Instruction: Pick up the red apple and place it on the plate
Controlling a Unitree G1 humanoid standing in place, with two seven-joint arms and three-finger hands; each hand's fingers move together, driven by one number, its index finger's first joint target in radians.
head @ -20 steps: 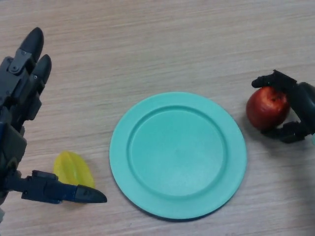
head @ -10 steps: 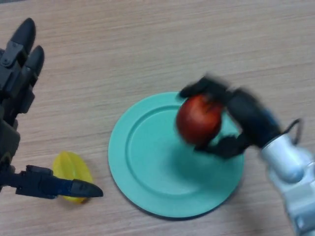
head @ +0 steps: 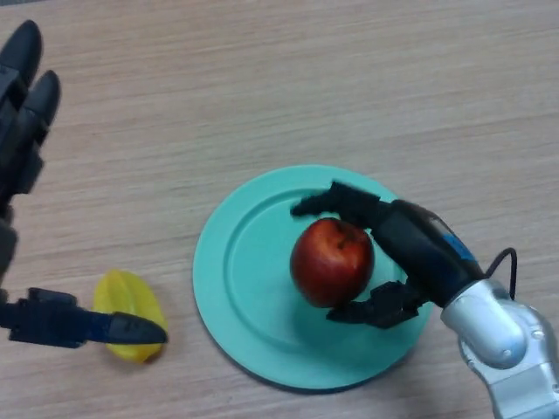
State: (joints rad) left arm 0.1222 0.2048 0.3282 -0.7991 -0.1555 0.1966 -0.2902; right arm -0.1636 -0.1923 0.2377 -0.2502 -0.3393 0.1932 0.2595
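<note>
One red apple [head: 331, 261] sits inside the curl of the robot's right hand [head: 397, 244], which reaches in from the lower right. The hand's upper fingers [head: 336, 202] arch over the top of the fruit and its thumb hooks under the lower side, so the apple is clasped between them. The apple lies on the palm's left, toward the middle of the table [head: 279, 78].

Directly beneath the hand and apple is a round teal plate [head: 229, 278]. The apple is over the plate's inner well, a little right of centre. Whether it already touches the plate or hangs just above cannot be told from this overhead angle.

My reading is that the carry is nearly finished: what remains is a short drop straight down, if any, then an uncurling of the fingers. The apple is round and could roll, but the plate's raised rim should check it.

Well apart on the far side of the plate, the left hand [head: 26, 140] rests idle with straight fingers, holding nothing. Just beside its thumb lies a small yellow fruit [head: 129, 301], touching neither plate nor apple.
</note>
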